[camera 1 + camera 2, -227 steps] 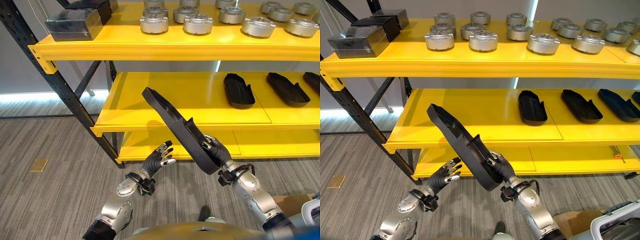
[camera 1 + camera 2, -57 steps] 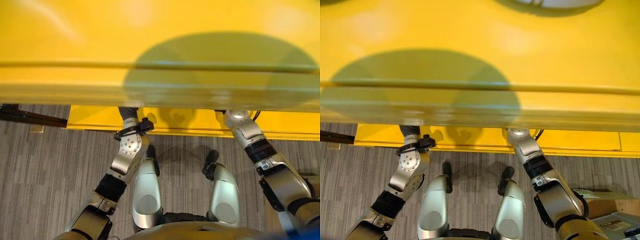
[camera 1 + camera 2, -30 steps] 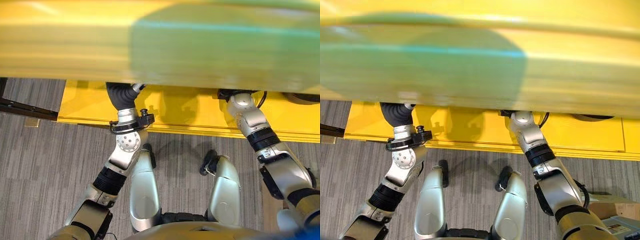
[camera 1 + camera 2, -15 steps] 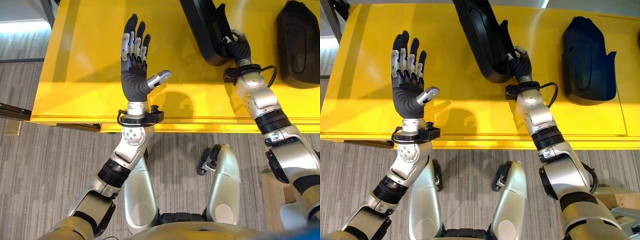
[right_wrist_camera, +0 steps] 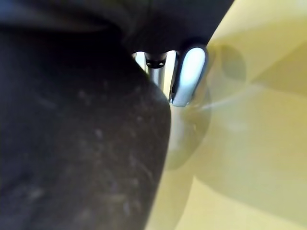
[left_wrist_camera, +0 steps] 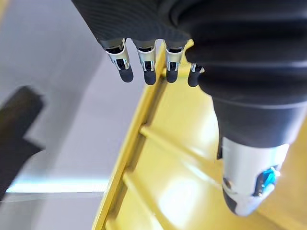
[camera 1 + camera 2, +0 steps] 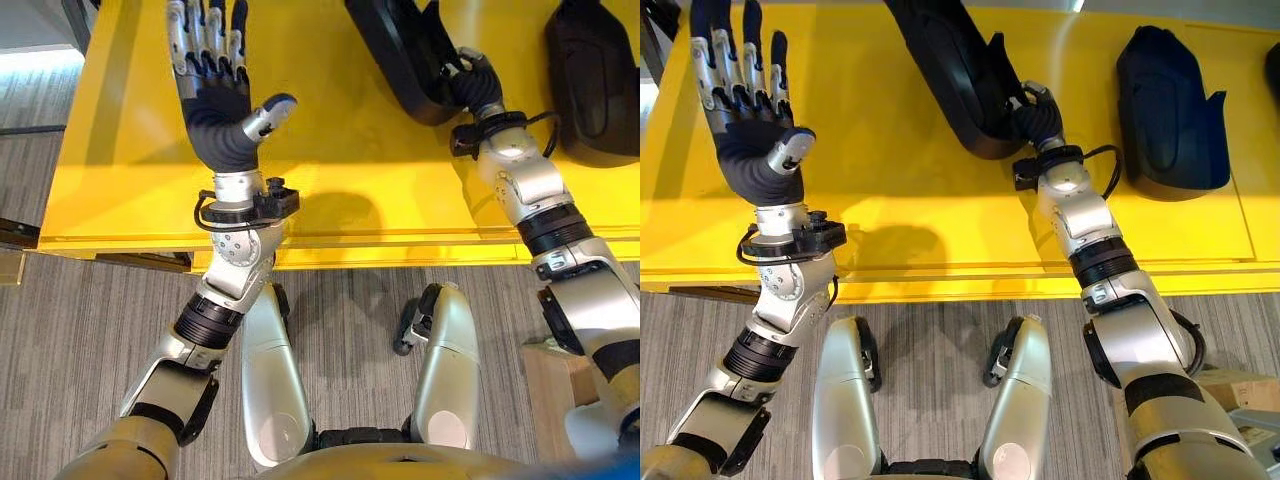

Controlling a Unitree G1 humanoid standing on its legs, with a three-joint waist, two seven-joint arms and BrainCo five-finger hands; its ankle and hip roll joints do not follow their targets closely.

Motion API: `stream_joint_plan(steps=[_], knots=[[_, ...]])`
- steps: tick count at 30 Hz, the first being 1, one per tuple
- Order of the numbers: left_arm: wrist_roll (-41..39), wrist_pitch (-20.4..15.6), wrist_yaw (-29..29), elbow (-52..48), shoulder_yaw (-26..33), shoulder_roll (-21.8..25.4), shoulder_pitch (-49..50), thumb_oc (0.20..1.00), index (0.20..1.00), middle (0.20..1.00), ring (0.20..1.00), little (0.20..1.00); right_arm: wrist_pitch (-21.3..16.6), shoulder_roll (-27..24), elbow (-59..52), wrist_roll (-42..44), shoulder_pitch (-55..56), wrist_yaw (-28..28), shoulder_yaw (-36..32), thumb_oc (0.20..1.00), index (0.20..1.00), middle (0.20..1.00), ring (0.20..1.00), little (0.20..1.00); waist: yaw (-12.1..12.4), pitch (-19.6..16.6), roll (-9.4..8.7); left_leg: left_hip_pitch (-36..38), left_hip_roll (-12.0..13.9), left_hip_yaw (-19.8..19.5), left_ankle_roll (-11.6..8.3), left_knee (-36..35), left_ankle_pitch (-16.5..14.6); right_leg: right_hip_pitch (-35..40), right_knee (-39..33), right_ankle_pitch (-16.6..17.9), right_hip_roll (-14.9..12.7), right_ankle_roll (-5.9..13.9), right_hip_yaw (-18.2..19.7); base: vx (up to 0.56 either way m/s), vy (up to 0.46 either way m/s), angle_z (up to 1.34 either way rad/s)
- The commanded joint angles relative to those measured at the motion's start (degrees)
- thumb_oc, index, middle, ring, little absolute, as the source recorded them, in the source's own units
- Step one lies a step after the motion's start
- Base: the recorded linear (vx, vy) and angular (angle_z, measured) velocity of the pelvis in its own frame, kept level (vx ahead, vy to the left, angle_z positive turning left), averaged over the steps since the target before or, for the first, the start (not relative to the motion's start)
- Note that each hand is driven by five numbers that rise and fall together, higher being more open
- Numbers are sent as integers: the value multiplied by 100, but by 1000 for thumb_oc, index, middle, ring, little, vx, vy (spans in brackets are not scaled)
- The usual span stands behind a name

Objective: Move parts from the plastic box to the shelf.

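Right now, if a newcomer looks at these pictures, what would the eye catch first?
Probably the left hand, raised palm-down with straight fingers over the bare left part of the yellow shelf, holding nothing. Next, the right hand gripping the near end of a long black part that lies on the shelf. A second black part lies further right on the same shelf, apart from the first.

Left hand (image 7: pixel 222 120) raised at 11 o'clock, palm down, fingers straight, thumb out. Right hand (image 7: pixel 1037 115) at 1 o'clock, fingers curled, arm extended.
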Motion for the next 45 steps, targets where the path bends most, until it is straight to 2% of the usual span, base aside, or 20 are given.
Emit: stream_joint_plan(steps=[1, 6, 12, 15, 16, 18, 22, 34, 40, 42, 45], knots=[[464, -32, 537, -489, 158, -67, 17, 1000, 1000, 1000, 1000, 1000, 428, 379, 283, -41, 927, -227, 409, 200, 200, 200, 200, 200, 39, -7, 341, 263, -211, 690, 499, -20, -77, 151, 73, -17, 668, -369, -93, 54, 36, 1], [790, 44, 1159, -580, 304, -151, 153, 1000, 1000, 1000, 1000, 1000, 331, 734, -396, 29, 1549, -796, 642, 200, 200, 200, 200, 200, -56, 25, 328, 579, -220, 772, 462, -552, 81, 388, -270, 56, 774, -304, -9, 41, 30, -5], [1164, 137, 1484, -764, 351, -197, 236, 1000, 1000, 1000, 1000, 1000, 262, 1000, -947, 136, 2078, -1136, 852, 200, 200, 200, 200, 200, -144, 55, 310, 779, -213, 841, 450, -921, 192, 531, -550, 133, 848, -278, 32, 10, 11, -4], [1335, 249, 1802, -817, 357, -213, 234, 1000, 1000, 1000, 1000, 1000, 146, 1133, -1048, 282, 2313, -1348, 941, 200, 200, 200, 200, 200, -187, 73, 311, 870, -218, 874, 441, -1052, 224, 598, -661, 166, 876, -279, 41, 18, 28, -6], [1543, 338, 2107, -825, 377, -213, 229, 1000, 1000, 1000, 1000, 1000, 17, 1177, -1109, 351, 2478, -1371, 940, 200, 200, 200, 200, 200, -216, 78, 313, 899, -226, 893, 437, -1101, 234, 625, -710, 179, 884, -278, 46, 9, 24, -6], [1514, 391, 2208, -818, 400, -226, 206, 1000, 1000, 1000, 1000, 1000, -153, 1207, -1177, 321, 2659, -1359, 923, 200, 200, 200, 200, 200, -253, 82, 314, 932, -234, 912, 434, -1170, 248, 641, -753, 190, 885, -275, 58, 10, 37, -6], [1541, 402, 2200, -823, 386, -272, 226, 1000, 1000, 1000, 1000, 1000, -302, 1237, -1364, 83, 2952, -1320, 976, 200, 200, 200, 200, 200, -306, 110, 317, 929, -223, 918, 397, -1228, 295, 636, -784, 222, 874, -256, 76, 2, 13, -2], [1475, 531, 2023, -842, 243, -321, 226, 1000, 1000, 1000, 1000, 1000, -564, 1203, -1305, 26, 3060, -1835, 796, 200, 200, 200, 200, 200, -324, 163, 362, 887, -252, 940, 402, -1289, 311, 632, -821, 227, 825, -280, 51, 0, 0, 0], [1402, 541, 2000, -869, 212, -350, 260, 1000, 1000, 1000, 1000, 1000, -637, 1186, -1260, -110, 3120, -1675, 761, 200, 200, 200, 200, 200, -328, 185, 377, 879, -270, 931, 403, -1297, 308, 626, -819, 224, 821, -287, 43, 0, 0, 0], [1179, 540, 1940, -872, 199, -399, 303, 1000, 1000, 1000, 1000, 1000, -538, 1192, -1249, 42, 3117, -1556, 780, 200, 200, 200, 200, 200, -327, 182, 389, 867, -292, 941, 416, -1253, 271, 621, -806, 210, 827, -292, 52, 15, 5, 0], [1229, 537, 1996, -884, 192, -425, 315, 1000, 1000, 1000, 1000, 1000, -596, 1249, -1156, 189, 3081, -1531, 827, 200, 200, 200, 200, 200, -305, 192, 406, 880, -316, 948, 418, -1245, 254, 639, -794, 196, 819, -300, 48, 0, 0, 0]])
